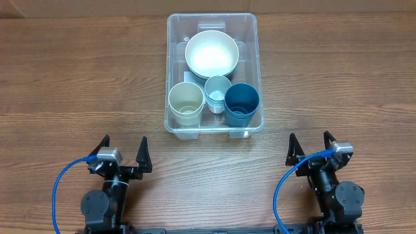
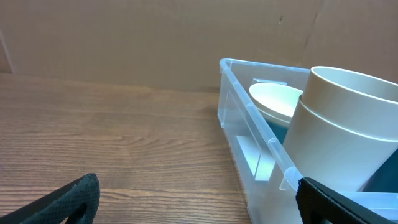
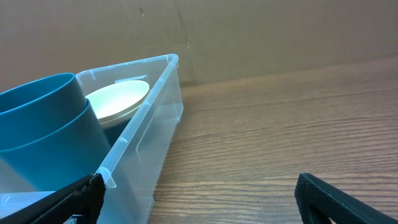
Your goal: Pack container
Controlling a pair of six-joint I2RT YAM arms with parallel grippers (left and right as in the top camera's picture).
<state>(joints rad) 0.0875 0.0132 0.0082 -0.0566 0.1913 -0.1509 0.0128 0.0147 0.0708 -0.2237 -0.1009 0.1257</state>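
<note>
I am holding my left end effector [image 1: 124, 144] and right end effector [image 1: 309, 138] spread and empty at the table's [image 1: 65, 78] near edge. Ahead, between them, the container [image 1: 212, 15] is sitting mid-table, carrying three stacks of cups [image 1: 186, 101] and a stack of bowls. Packing looks finished; any further reach should clear its rim.

No readable text, label, brand, number or sign shows in any view.

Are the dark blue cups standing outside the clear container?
No, the dark blue cups stand inside the container, in its near right corner.
</note>
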